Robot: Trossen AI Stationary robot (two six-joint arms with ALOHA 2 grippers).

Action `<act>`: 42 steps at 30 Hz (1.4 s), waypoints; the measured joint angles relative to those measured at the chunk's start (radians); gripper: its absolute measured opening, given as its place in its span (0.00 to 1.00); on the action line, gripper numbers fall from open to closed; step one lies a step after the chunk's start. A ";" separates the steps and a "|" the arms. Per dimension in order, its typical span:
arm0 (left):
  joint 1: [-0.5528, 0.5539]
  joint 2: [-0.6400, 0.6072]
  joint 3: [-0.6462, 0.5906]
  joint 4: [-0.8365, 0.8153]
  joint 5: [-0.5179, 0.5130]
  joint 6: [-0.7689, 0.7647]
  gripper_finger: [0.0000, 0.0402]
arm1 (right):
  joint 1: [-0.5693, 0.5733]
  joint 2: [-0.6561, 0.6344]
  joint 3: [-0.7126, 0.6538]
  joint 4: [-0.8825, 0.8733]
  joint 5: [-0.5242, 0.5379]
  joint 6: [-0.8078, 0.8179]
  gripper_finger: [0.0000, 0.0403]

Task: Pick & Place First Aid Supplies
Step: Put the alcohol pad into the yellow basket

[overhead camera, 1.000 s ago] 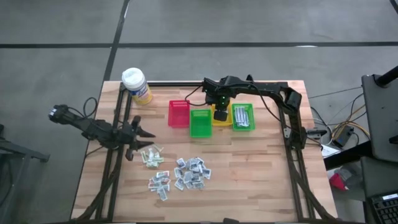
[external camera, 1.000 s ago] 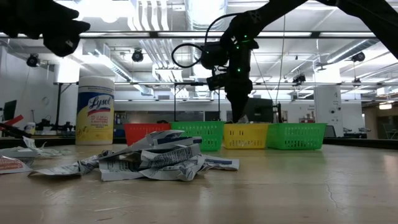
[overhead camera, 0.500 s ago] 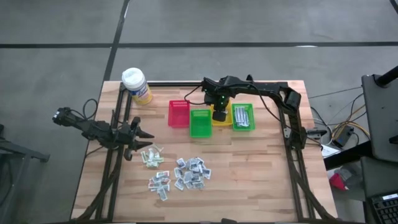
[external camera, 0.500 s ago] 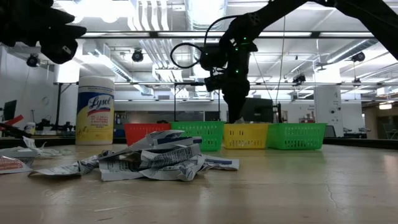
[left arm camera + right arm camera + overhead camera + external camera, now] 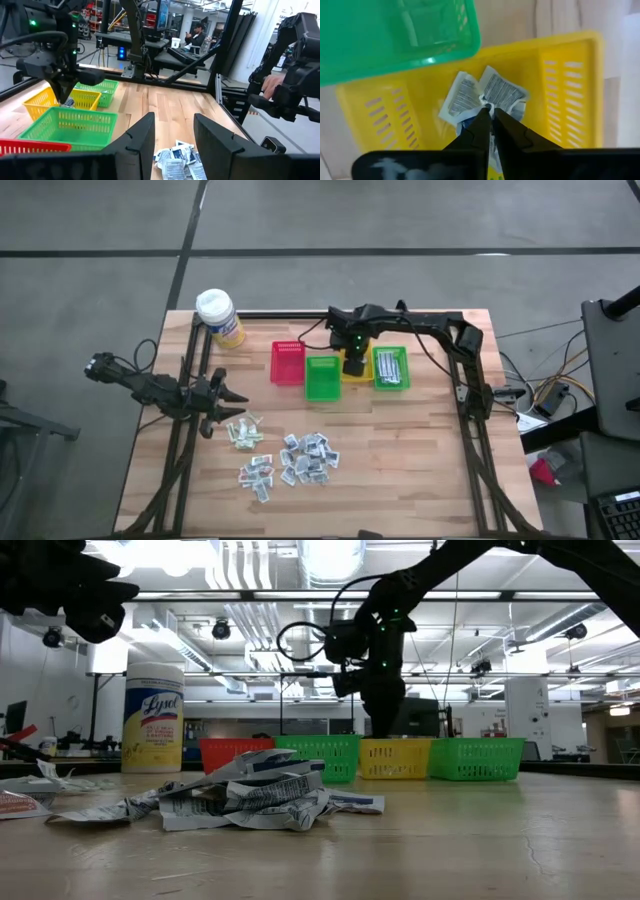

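The first aid supplies (image 5: 305, 458) lie as loose white packets in several heaps on the wooden table's near half; they also show in the low view (image 5: 255, 795). My right gripper (image 5: 488, 106) points down into the yellow bin (image 5: 570, 75) in the far row of bins, shut on one white packet (image 5: 500, 92). In the high view my right gripper (image 5: 354, 366) hides most of the yellow bin. My left gripper (image 5: 232, 395) hovers open at the table's left side, level, with nothing between its fingers (image 5: 145, 135). My right gripper pinches the white packet at its creased middle (image 5: 485, 101) between the two fingertips, from above, pointing down. The packet spreads to both sides of the tips inside the yellow bin, over its floor; whether it rests there I cannot tell.
A red bin (image 5: 287, 363), a green bin (image 5: 322, 377) and a second green bin (image 5: 390, 368) holding packets flank the yellow one. A yellow wipes tub with a white cap (image 5: 220, 315) stands at the far left corner. Bare wood lies between the bins and the heaps.
My right gripper has sunk a little toward the yellow bin with the packet, which no longer shows above the bin's rim in the low view.
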 joint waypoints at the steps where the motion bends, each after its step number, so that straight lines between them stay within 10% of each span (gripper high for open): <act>1: 0.000 0.000 0.000 0.000 0.000 0.000 0.33 | 0.000 0.000 -0.008 0.003 0.000 0.000 0.08; 19: 0.000 0.000 0.000 0.000 -0.001 -0.010 0.33 | 0.001 -0.018 -0.024 -0.026 -0.001 0.009 0.25; 42: 0.000 0.002 -0.055 0.005 -0.002 -0.116 0.33 | 0.194 -0.272 -0.002 -0.168 -0.042 0.127 0.17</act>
